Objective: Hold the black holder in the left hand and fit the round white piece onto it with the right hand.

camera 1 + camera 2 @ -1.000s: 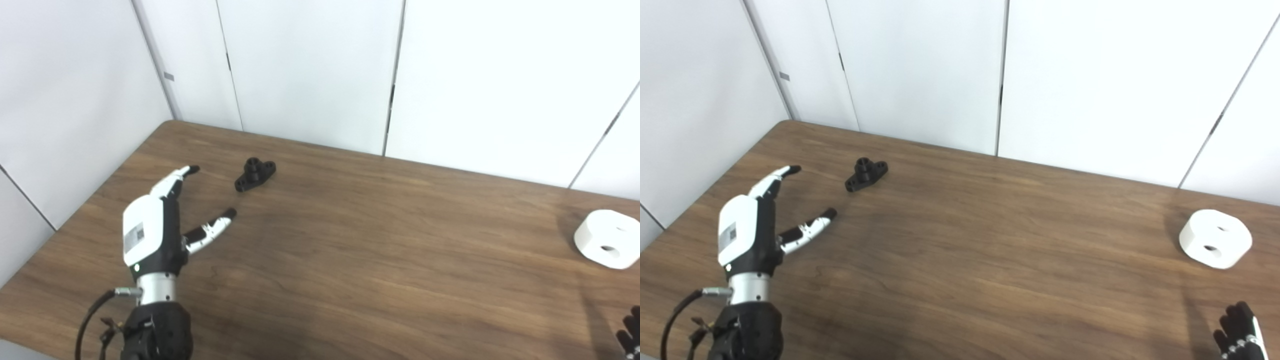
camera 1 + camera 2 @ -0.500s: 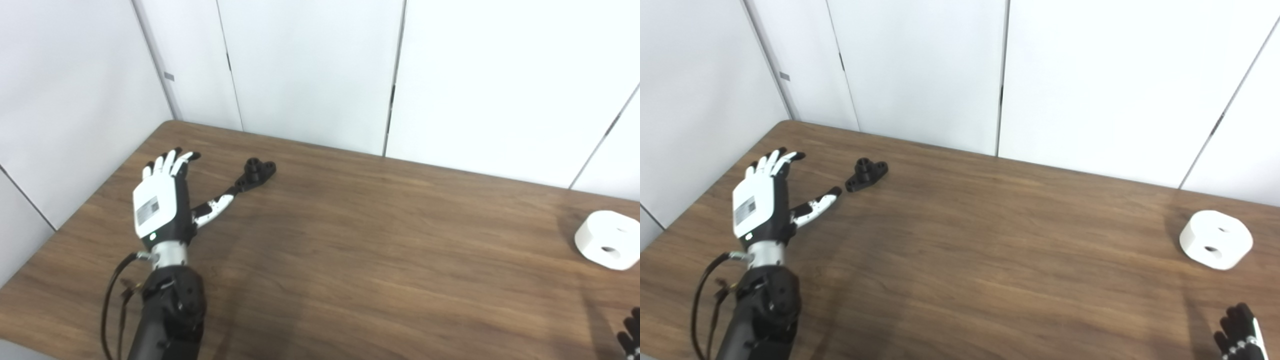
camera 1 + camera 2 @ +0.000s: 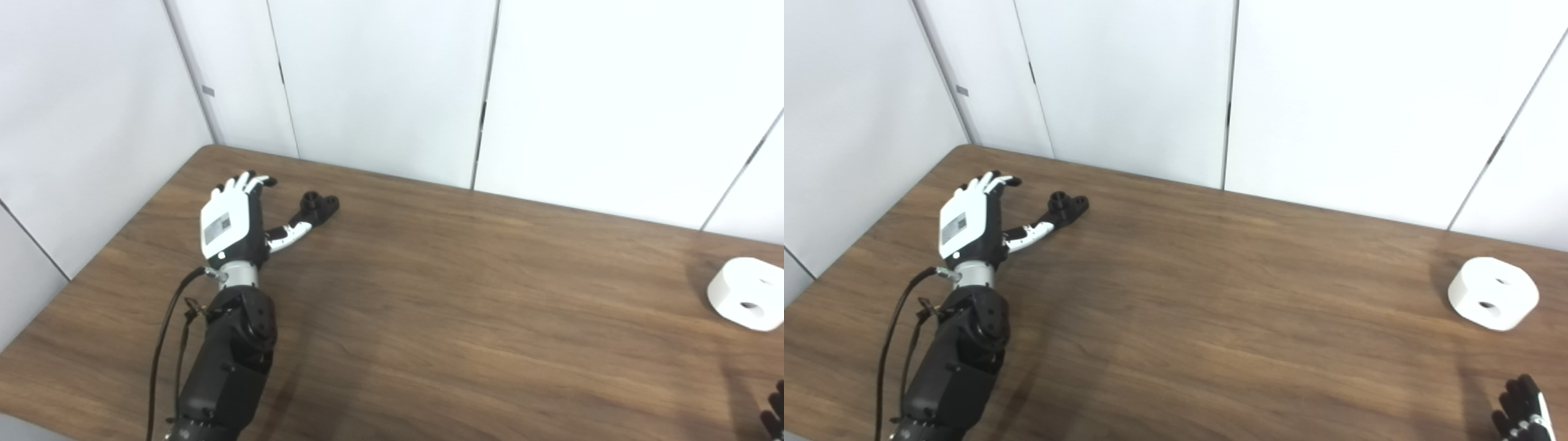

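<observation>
Wood table (image 3: 441, 294) — left hand (image 3: 236, 214) outstretched, fingers spread, thumb by black holder (image 3: 316, 205); right hand (image 3: 1525, 409) unclear.

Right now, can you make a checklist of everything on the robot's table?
Surface: brown wooden table, bare in the middle.
Job's things: black holder far left, on the table; round white piece far right, untouched.
Clutter: nothing seen.
Hands: left hand open, thumb at the holder, contact unclear; right hand barely in view at the bottom edge.
Cables: black cable along the left forearm.
Surroundings: white wall panels.
</observation>
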